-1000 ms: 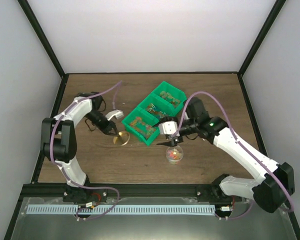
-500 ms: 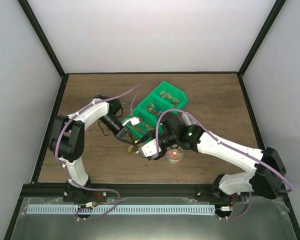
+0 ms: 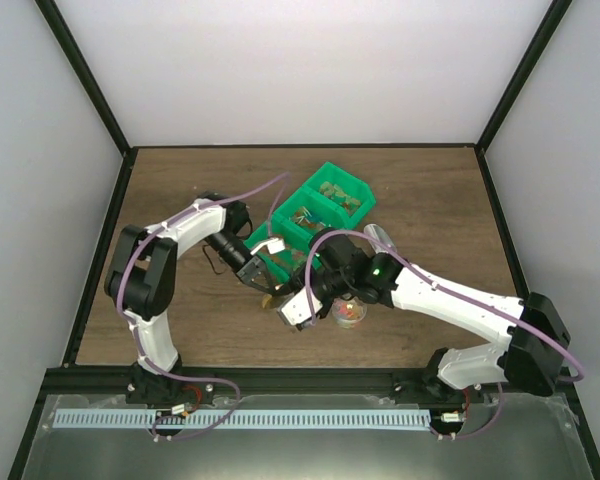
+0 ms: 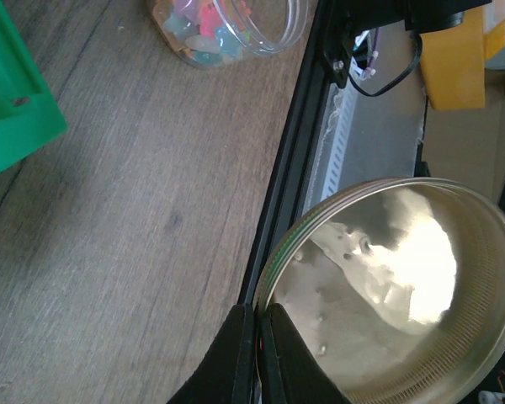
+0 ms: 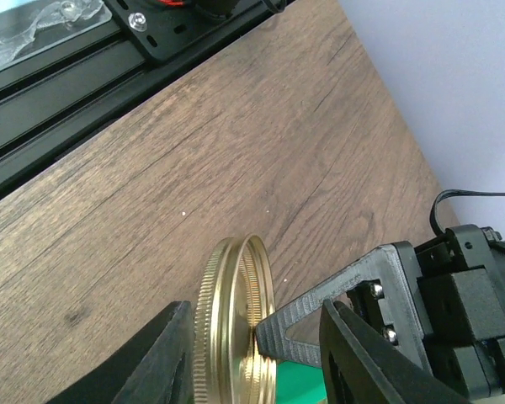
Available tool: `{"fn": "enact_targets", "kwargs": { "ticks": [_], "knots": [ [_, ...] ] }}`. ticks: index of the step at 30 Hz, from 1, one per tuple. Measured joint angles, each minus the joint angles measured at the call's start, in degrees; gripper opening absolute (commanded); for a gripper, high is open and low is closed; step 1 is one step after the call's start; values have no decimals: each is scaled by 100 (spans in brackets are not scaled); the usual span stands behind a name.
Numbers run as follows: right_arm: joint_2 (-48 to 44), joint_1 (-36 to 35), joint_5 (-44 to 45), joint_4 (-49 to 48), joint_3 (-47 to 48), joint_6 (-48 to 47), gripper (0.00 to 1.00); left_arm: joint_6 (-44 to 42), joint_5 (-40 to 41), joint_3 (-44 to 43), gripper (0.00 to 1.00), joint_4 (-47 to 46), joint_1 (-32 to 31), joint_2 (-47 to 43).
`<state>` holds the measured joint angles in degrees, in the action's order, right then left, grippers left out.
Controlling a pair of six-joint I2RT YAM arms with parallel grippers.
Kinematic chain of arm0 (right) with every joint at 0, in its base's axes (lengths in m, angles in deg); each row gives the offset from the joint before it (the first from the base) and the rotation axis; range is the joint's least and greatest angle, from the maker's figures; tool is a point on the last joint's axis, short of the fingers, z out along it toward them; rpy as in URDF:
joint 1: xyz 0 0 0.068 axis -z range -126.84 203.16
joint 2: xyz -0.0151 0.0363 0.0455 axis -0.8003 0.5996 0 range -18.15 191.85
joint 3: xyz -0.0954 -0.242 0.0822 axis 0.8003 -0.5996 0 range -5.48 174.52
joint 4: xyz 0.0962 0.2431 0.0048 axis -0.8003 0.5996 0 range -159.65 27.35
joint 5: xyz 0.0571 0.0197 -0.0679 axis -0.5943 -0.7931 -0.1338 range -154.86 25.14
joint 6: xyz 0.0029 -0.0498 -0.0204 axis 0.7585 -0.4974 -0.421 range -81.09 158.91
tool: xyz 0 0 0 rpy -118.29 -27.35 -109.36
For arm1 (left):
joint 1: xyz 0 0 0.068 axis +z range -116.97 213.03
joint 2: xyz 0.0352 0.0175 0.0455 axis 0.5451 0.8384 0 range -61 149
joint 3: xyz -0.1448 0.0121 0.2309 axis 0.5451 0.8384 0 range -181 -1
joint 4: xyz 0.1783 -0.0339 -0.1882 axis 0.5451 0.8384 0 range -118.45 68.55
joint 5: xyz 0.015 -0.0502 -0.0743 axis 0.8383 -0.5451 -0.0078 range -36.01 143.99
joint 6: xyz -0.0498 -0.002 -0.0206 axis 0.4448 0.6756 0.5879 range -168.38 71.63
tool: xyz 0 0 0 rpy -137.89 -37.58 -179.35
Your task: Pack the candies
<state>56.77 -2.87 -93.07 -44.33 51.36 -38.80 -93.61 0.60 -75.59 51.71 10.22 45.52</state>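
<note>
A small clear jar [image 3: 349, 313] with mixed-colour candies [image 4: 209, 34] in it stands open on the wooden table. My left gripper [image 3: 263, 283] is shut on the rim of a gold metal lid [image 4: 396, 295] and holds it on edge above the table, left of the jar. In the right wrist view, my right gripper [image 5: 257, 310] is open, with one jaw on each side of the lid [image 5: 236, 328]. The left gripper's finger [image 5: 345, 307] pinches the lid there. In the top view, my right gripper [image 3: 285, 303] is just left of the jar.
A green bin [image 3: 310, 220] with three compartments of sweets stands behind the jar; its corner shows in the left wrist view [image 4: 8, 109]. A clear plastic item [image 3: 377, 233] lies right of the bin. The black frame rail [image 4: 286, 185] runs along the near table edge.
My left arm carried the lid rightward toward the jar. My right arm swung from above the jar to its left, and its open jaws now stand around the lid.
</note>
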Motion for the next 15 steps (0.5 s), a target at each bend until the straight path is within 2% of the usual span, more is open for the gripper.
{"fn": "enact_targets", "kwargs": {
  "ticks": [9, 11, 13, 15],
  "knots": [
    [46, 0, 310, 295, -2, -195, 43, -24, -131, 2, 4, 37, 0, 26],
    [31, 0, 376, 251, -52, -201, 37, -31, -136, 2, 4, 39, 0, 26],
    [24, 0, 455, 199, -140, -186, 27, -39, -155, 2, 4, 46, 0, 33],
    [31, -2, 555, 122, -197, -109, 25, -42, -175, 2, 4, 50, 0, 61]
  ]
}}
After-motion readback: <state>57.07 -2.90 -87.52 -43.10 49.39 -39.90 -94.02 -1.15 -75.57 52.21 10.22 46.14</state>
